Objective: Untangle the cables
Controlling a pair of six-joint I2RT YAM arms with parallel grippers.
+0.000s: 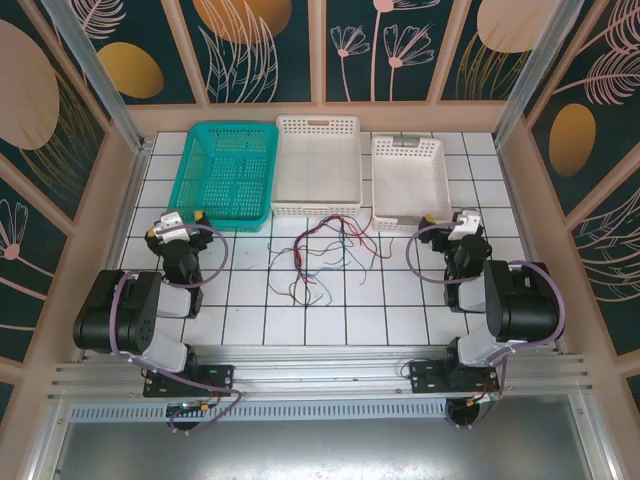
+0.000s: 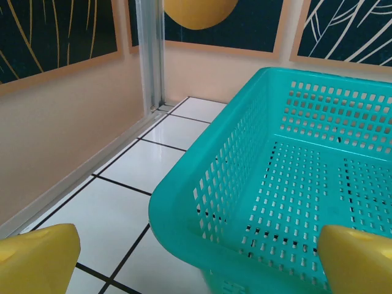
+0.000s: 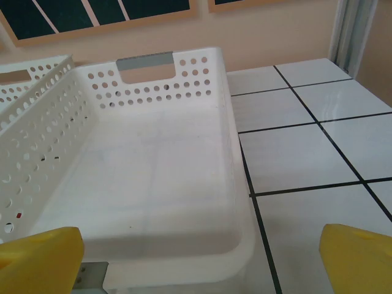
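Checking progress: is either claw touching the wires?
No, the wires lie on the tiles between the left claw and right claw, apart from both.

Far row: teal basket [image 1: 225, 175], large white basket [image 1: 318, 165], small white basket [image 1: 405, 185]; tiled table [image 1: 250, 310].

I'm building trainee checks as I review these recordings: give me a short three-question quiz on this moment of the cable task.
1. True or false: the cables lie on the table, outside every basket.
2. Counting the teal basket, how many baskets stand at the table's far side? A two, B three, C four.
3. Fill in: the left gripper and the right gripper both stand ____.
Key: 1 true; 2 B; 3 open.
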